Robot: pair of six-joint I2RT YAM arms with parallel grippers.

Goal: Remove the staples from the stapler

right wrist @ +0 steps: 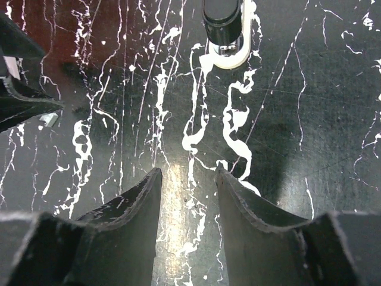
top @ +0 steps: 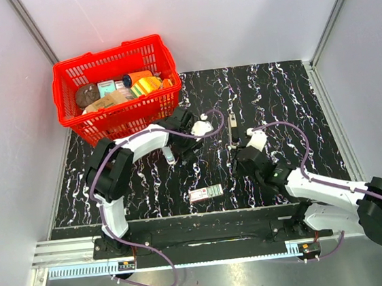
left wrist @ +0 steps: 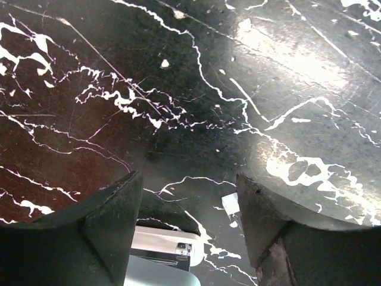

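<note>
One stapler (left wrist: 156,243) lies on the table (top: 276,107) left of centre, at the foot of the left wrist view. It is small and slim, with a smooth white body, a bright metal piece at its end and pale blue below. It sits low between the two fingers of the left gripper (left wrist: 187,179), partly hidden behind one and clear of the other. Those fingers are spread apart and clamp nothing. The right gripper (right wrist: 189,173) is likewise released, its two fingers parted over bare table. All four fingers are dark, matte wedges with rough edges.

The table is one glossy black slab veined with white, like marble. Ahead of the right gripper lies one slim oblong object (right wrist: 223,27), black on top with a rounded white rim; what it is I cannot tell. One tiny pale fleck (left wrist: 229,204) lies just beside a left finger — too small to name. Near the front edge, between the two arms, lies one flat rectangular box (top: 206,193), white and red. At the far left corner stands one red plastic basket (top: 127,117) with lattice walls. It holds packets in orange, yellow, green and brown — too heaped to count.
</note>
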